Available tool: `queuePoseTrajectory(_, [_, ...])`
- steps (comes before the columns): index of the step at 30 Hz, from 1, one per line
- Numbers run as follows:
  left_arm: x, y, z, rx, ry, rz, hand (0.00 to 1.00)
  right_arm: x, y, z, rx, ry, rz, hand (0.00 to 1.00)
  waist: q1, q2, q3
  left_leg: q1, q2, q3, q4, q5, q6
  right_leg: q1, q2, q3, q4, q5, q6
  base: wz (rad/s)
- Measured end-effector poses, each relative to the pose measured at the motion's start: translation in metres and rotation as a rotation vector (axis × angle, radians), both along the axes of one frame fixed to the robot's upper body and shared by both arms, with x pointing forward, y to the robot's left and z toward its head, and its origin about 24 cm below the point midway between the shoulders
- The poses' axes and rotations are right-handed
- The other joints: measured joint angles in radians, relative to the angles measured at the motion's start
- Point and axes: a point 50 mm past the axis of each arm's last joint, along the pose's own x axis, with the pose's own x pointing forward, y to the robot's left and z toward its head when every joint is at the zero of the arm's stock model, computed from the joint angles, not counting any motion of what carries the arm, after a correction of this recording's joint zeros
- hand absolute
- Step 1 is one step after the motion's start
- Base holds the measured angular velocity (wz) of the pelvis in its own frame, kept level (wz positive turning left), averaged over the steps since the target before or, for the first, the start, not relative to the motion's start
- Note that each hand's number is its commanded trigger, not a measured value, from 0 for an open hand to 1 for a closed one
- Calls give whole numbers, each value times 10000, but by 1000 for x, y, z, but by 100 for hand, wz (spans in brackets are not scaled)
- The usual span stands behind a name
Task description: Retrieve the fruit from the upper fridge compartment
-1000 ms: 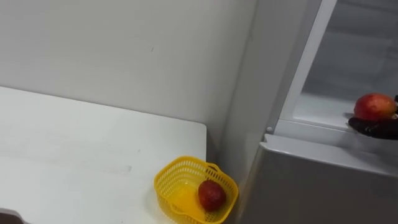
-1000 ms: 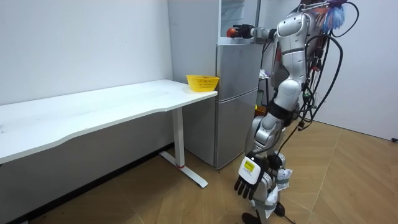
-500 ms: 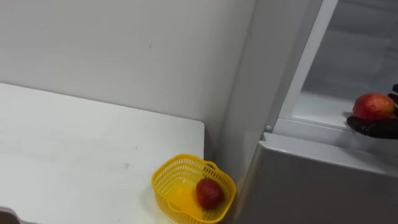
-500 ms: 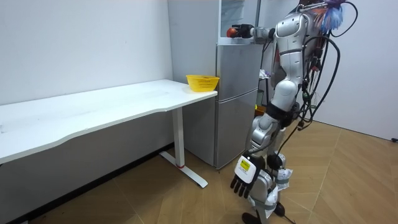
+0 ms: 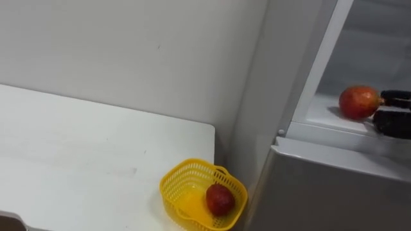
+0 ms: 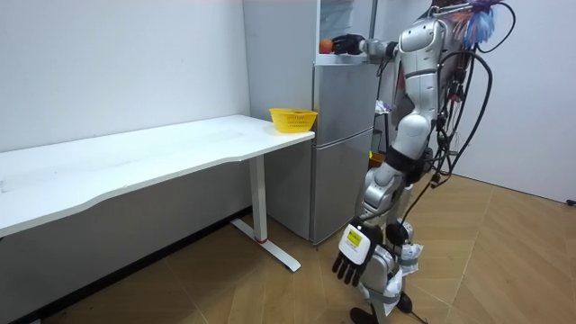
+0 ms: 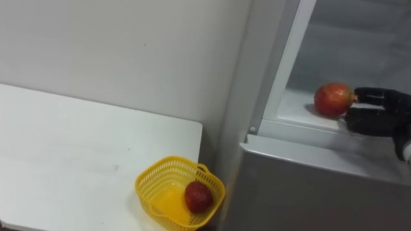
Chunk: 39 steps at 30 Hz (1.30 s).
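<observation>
Red-orange round fruit (image 7: 332,99): not out yet, sitting on the white upper fridge shelf (image 7: 297,106), so retrieval's barely started imo
Left robot hand (image 6: 355,256): dangling loose by the leg
Yellow plastic mesh basket (image 7: 168,162): on the white tabletop (image 7: 77,147) corner, one dark red fruit (image 7: 198,196) inside
Right robot hand (image 7: 379,119): fingers stretched out, tips at the shelf fruit, not wrapped round it

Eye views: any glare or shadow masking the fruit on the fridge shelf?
Right eye view: the red fruit is evenly lit with no glare, only a faint shadow under it on the shelf; the right robot hand beside it reads as a plain dark shape. Left eye view: the same. Room view: the yellow basket is well lit.
</observation>
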Motion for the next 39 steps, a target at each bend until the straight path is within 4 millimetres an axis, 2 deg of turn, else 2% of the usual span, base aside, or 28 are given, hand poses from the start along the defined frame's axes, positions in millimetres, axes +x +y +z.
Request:
queuePoseTrajectory(11, [3, 0, 0, -23, -100, -44, 0, 0, -1, 4, -126, -68, 233, 100, 219, 16, -21, -1, 1, -37, 9, 9, -15, -35, 0, -80, -13, 0, 0, 1])
queuePoseTrajectory(12, [3, 0, 0, -24, -100, -41, 0, 0, 0, 4, -145, -47, 249, 77, 229, 20, -20, -1, 17, -21, 9, 9, -15, -34, -3, -76, -10, 0, 0, 0])
queuePoseTrajectory(13, [3, 0, 0, -22, -100, -41, 0, 0, 0, 4, -156, -33, 259, 9, 229, 24, -22, -1, 27, -5, 9, 9, -15, -32, -4, -75, -9, 0, 0, 0])
queuePoseTrajectory(14, [3, 0, 0, -19, -102, -41, 0, 1, 1, 3, -196, 14, 288, 0, 230, 29, -24, -2, 33, 10, 4, 9, -15, -19, -5, -76, -7, 0, 0, 0])
queuePoseTrajectory(26, [2, 0, 0, -32, -77, -37, 0, 2, 3, 0, -389, 221, 480, 0, 60, -13, -76, -5, -14, -68, 17, 9, -15, 72, -17, -141, -1, 1, -1, 1])
queuePoseTrajectory(31, [1, 0, 0, -48, -52, -33, 0, 2, 4, 0, -469, 291, 663, 0, -45, -2, -71, -5, -14, -81, 31, 9, -15, 78, -13, -151, -1, 1, -2, 1])
queuePoseTrajectory(34, [2, 0, 0, -49, -68, -35, 0, 2, 4, 0, -504, 311, 680, 0, -44, -36, -113, -5, -16, -98, 32, 9, -15, 75, -17, -156, 0, 1, -2, 0])
queuePoseTrajectory(39, [2, 0, 0, -51, -69, -37, 0, 2, 4, 0, -504, 313, 684, 0, -64, -50, -129, 1, -14, -161, 34, 9, -14, 91, -29, -193, 3, 1, -1, 0])
